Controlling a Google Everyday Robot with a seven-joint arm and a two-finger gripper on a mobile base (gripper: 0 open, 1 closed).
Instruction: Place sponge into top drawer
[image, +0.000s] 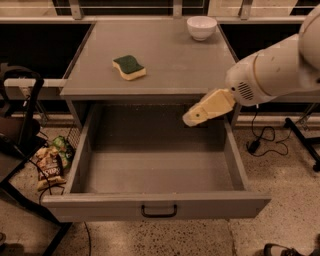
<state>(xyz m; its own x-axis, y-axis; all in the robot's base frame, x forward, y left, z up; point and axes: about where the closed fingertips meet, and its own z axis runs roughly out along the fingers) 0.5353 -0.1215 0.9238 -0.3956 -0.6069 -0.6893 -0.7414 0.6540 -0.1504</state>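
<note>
Cream plastic hand (190, 118), whether apart or together I cannot tell, hangs centre-right over the open grey top drawer (100, 206); best lift upper-left, then descend squarely onto the green-topped yellow foam sponge (129, 67).

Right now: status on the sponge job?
Gripper above right rear of open top drawer, apart from the sponge. Sponge on the cabinet top, left of centre. White bowl back right, not in the way.

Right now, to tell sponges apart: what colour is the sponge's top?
Sponge: dark green top, camera view. Gripper over open drawer.
</note>
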